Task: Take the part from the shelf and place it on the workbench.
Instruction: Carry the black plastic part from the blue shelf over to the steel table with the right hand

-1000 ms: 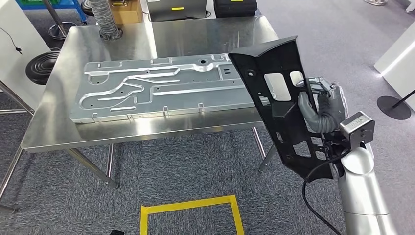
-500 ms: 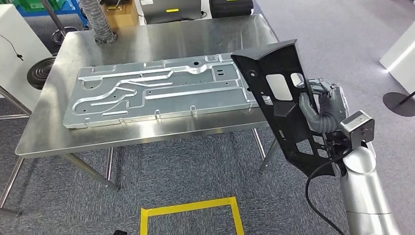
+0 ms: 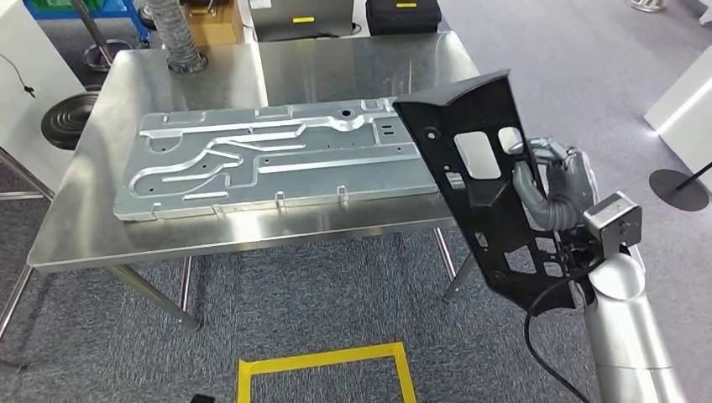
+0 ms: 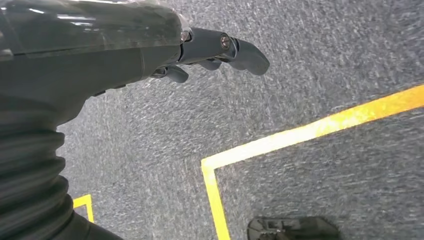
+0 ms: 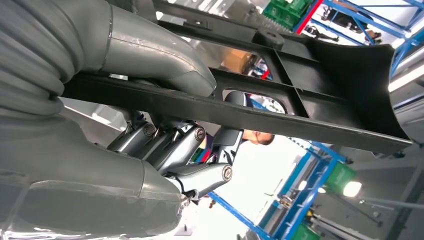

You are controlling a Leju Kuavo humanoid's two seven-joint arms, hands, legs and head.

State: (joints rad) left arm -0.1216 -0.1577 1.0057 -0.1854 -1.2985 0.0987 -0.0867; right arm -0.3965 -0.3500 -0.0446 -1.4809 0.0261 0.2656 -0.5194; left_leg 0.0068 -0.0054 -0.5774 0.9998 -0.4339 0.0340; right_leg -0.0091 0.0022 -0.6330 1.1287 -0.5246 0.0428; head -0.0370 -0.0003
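Our right hand [image 3: 550,189] grips the long black plastic part [image 3: 487,189]; our left hand [image 4: 200,50] hangs empty, fingers loosely spread.

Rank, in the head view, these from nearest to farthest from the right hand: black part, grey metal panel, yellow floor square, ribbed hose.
1. black part: gripped by the right hand, off the workbench's right end.
2. grey metal panel: lying flat on the workbench, to the hand's left.
3. yellow floor square: on the carpet, below left.
4. ribbed hose: at the far left corner.
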